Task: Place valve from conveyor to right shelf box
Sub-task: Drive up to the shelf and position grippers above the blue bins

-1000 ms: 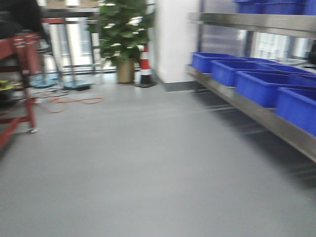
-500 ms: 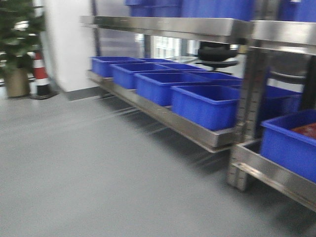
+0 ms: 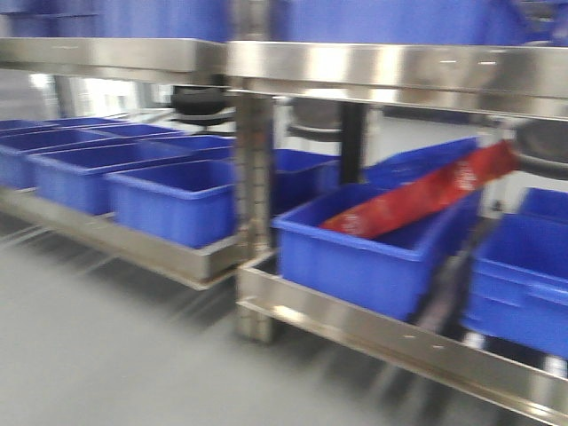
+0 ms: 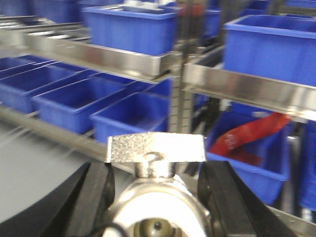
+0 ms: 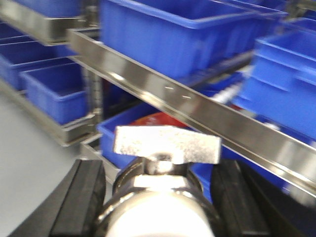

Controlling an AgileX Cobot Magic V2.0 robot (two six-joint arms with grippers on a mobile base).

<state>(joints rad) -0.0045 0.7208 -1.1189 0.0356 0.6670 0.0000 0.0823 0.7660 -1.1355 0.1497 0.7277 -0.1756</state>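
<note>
I can read no word, number or brand from any of my views: the only marking I find is a smear of white print on the red packet [image 3: 417, 200] lying tilted in a blue bin [image 3: 355, 257] on the shelf [image 3: 373, 67], too blurred to make out.

A red bag [image 3: 417, 200] lies slanted across the open blue box [image 3: 346, 262]; the shelf rail [image 3: 399, 71] hangs low above it.
</note>
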